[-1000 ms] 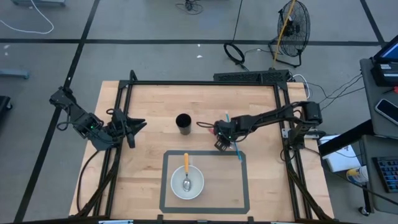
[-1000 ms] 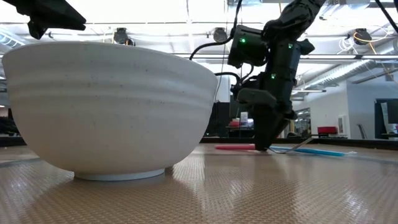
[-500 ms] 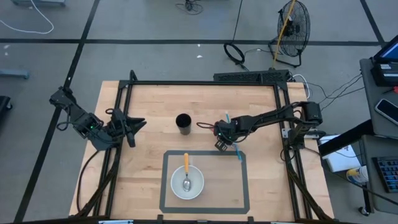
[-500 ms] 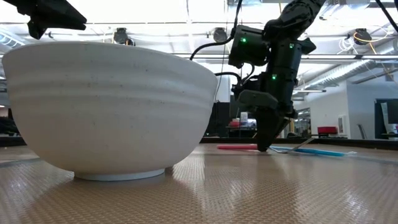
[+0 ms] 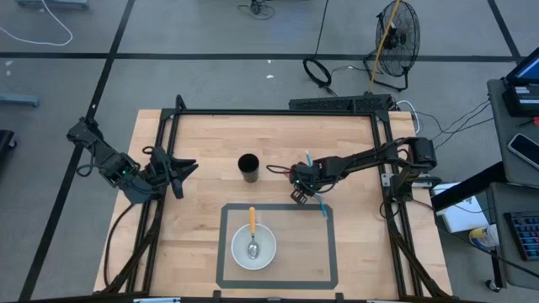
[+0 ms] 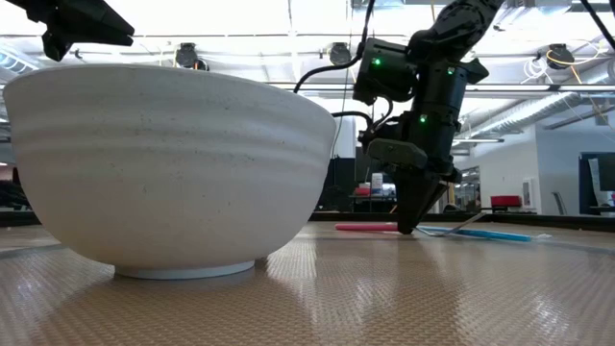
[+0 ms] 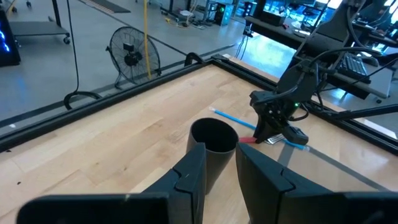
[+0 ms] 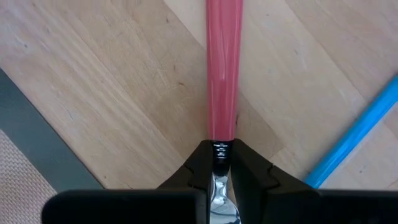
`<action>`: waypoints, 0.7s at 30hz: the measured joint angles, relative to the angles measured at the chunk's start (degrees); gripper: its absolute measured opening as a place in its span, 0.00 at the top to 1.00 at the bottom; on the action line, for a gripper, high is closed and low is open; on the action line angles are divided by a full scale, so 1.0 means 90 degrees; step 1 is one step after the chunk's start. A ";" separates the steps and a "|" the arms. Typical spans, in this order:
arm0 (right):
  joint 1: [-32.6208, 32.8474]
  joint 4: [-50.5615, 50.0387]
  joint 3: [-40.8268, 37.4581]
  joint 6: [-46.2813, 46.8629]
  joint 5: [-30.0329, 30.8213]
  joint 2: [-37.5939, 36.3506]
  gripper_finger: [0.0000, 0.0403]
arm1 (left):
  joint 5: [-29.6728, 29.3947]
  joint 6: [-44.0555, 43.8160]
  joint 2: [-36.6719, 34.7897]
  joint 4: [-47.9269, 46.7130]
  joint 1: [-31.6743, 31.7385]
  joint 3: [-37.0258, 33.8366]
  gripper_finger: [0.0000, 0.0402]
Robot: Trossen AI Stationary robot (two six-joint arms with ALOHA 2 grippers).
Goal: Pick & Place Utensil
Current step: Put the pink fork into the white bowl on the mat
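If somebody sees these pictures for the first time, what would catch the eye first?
Probably the white bowl, which fills the low view and, from above, sits inside the taped rectangle holding an orange-handled spoon. Next, the right gripper at the table's middle, shut on a pink-handled utensil lying beside a blue-handled one. The left gripper waits at the left edge, facing a black cup.

**No legible text on the worktable**

No writing, label, brand, number or sign can be read in any view. Distant screens glow in the room behind the table, but whatever they show is too small to make out.
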 joint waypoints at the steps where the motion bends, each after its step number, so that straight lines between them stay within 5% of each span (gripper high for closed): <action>1: 0.0000 0.0008 -0.0005 0.0006 -0.0001 -0.0023 0.93 | 0.0001 -0.0014 0.0000 0.0002 0.0000 0.0000 0.78; 21: -0.0005 0.0104 -0.0012 0.0010 0.0335 -0.1205 0.93 | -0.0149 -0.0139 0.0000 0.0140 0.0000 0.0000 0.78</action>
